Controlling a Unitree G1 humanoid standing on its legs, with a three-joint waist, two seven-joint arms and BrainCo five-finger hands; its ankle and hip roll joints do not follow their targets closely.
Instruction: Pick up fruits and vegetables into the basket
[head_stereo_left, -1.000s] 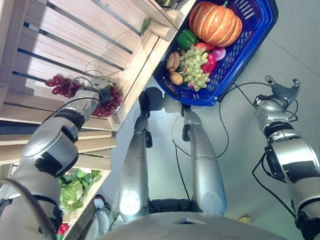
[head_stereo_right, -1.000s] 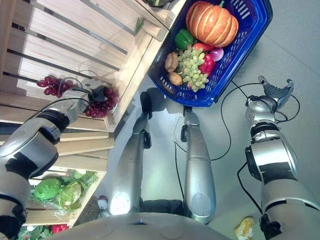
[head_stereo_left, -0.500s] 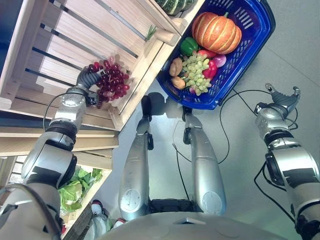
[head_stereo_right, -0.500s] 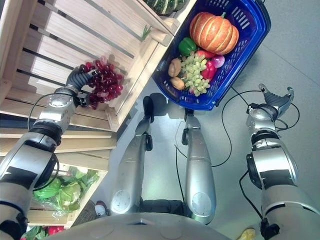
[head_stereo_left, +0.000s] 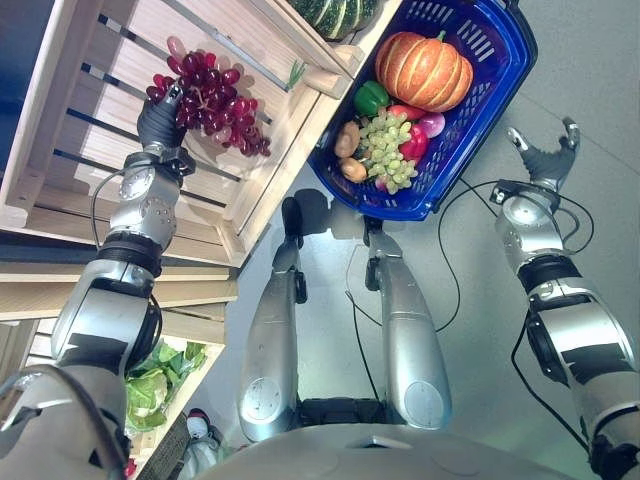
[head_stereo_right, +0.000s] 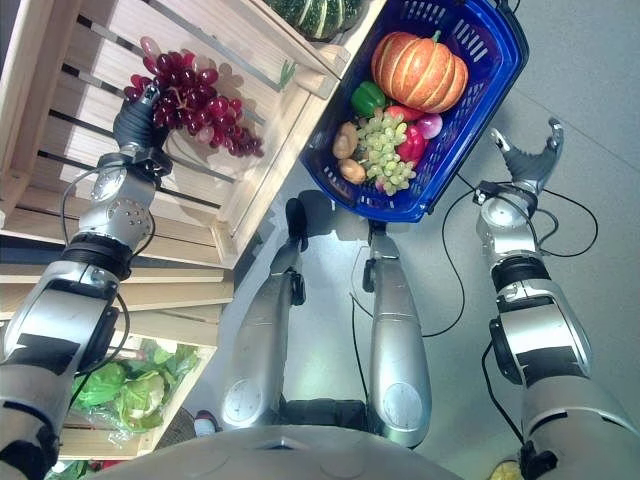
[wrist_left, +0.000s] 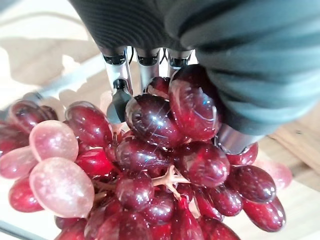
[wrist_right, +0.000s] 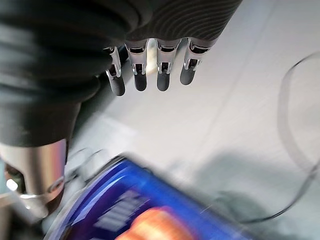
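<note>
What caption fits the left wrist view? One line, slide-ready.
Left hand shut on a bunch of red grapes above the wooden crate.

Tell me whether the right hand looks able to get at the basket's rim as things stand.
Probably yes. The right hand is open and holds nothing, beside the blue basket over bare floor, with nothing between them. The left hand is busy holding the red grapes.
</note>
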